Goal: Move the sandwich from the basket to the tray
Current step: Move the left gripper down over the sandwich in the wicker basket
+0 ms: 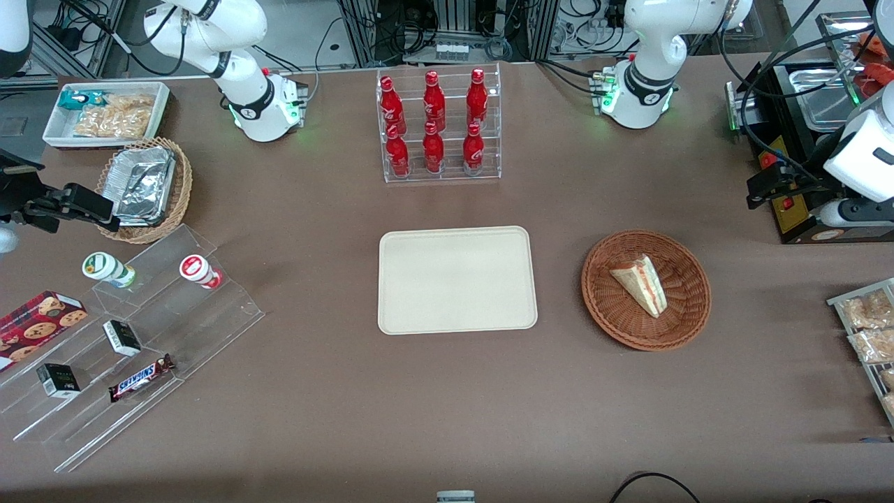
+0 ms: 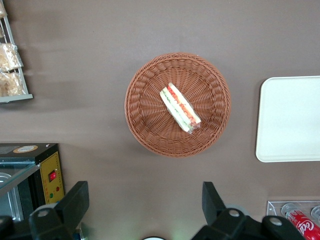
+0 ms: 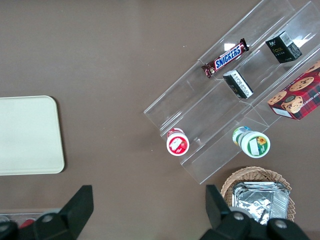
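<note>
The sandwich (image 1: 642, 285) (image 2: 180, 107), a pale triangular wedge with red and green filling, lies in the round reddish-brown basket (image 1: 614, 328) (image 2: 145, 135). The cream-beige tray (image 1: 457, 279) (image 2: 290, 120) lies flat beside the basket, toward the parked arm's end, with nothing on it. My left gripper (image 1: 754, 192) (image 2: 145, 197) hangs open above the table, farther from the front camera than the basket and toward the working arm's end. Its fingers (image 2: 75, 200) stand wide apart with only bare table between them, well clear of the basket.
A clear rack of red bottles (image 1: 436, 126) stands farther from the front camera than the tray. A black appliance (image 1: 789, 140) and a rack of snack bags (image 1: 866, 335) sit at the working arm's end. Clear stepped shelves (image 1: 126, 349) and a tan basket of foil containers (image 1: 143, 185) are at the parked arm's end.
</note>
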`<state>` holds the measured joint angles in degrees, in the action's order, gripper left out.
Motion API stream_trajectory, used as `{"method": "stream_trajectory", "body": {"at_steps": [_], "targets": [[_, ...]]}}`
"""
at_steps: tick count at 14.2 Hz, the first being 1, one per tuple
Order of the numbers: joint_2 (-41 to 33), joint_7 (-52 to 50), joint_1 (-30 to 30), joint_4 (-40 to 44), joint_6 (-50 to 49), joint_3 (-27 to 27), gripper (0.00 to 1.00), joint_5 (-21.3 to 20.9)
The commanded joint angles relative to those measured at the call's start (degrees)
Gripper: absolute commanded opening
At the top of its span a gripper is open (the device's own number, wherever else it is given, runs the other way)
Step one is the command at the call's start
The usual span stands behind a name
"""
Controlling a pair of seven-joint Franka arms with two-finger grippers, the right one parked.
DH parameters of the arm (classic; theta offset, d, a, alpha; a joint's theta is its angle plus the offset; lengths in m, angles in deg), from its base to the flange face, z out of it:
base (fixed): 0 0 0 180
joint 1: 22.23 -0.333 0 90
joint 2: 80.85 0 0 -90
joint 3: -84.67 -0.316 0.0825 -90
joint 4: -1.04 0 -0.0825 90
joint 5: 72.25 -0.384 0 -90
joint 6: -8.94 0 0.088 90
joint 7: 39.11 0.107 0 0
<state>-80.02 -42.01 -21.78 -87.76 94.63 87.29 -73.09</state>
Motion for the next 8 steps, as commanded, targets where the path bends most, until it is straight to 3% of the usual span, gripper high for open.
{"method": "stream_trajectory", "body": {"at_steps": [1,6,8], "targets": [[1.0,-0.5,-0.4,1.7,-2.5,0.4,1.0,0.4],[4.9,-0.3,1.5,-3.0,-2.6,1.2,1.0,1.0],[5.9,-0.3,1.9,-7.7,2.3,1.2,1.0,1.1]]}}
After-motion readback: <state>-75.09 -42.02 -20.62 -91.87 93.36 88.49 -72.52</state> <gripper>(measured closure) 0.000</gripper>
